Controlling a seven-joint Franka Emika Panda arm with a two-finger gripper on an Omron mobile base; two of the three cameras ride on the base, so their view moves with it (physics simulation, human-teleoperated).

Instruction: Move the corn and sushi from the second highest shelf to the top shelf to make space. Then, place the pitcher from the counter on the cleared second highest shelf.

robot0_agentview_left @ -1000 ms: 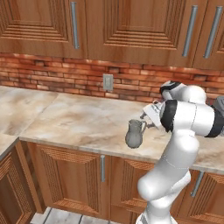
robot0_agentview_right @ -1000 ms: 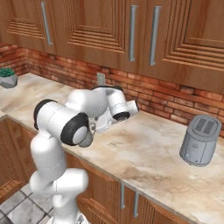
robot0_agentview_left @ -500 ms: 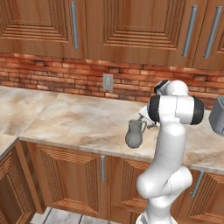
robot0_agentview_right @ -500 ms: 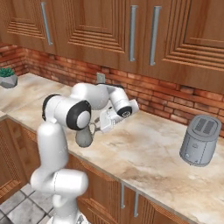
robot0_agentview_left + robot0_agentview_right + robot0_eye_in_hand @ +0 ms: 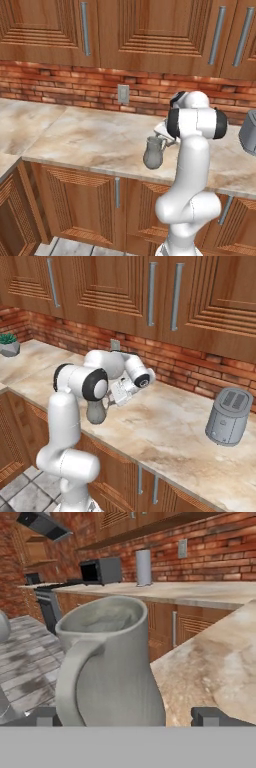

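Observation:
The pitcher [image 5: 154, 152] is a dull grey jug standing upright on the marble counter [image 5: 90, 140], close to its front edge. In the right base view the pitcher [image 5: 96, 412] is partly behind my elbow. My gripper [image 5: 164, 132] is level with the jug on its right and open. In the hand view the pitcher [image 5: 110, 667] is very close, handle toward the camera, between the two spread fingertips [image 5: 42, 717] of my gripper [image 5: 129, 717]. The jaws do not touch it. The corn, the sushi and the shelves are out of view.
A boxy grey toaster [image 5: 229, 416] stands further right on the counter. A wall outlet [image 5: 123, 93] is in the brick backsplash, under wooden upper cabinets. A potted plant [image 5: 9, 345] sits far left. The hand view looks along to a microwave [image 5: 100, 571].
My arm has swung its elbow in from the right to stand upright over the base, and the hand has shifted beside the pitcher. The pitcher has stayed put and the jaws stay open.

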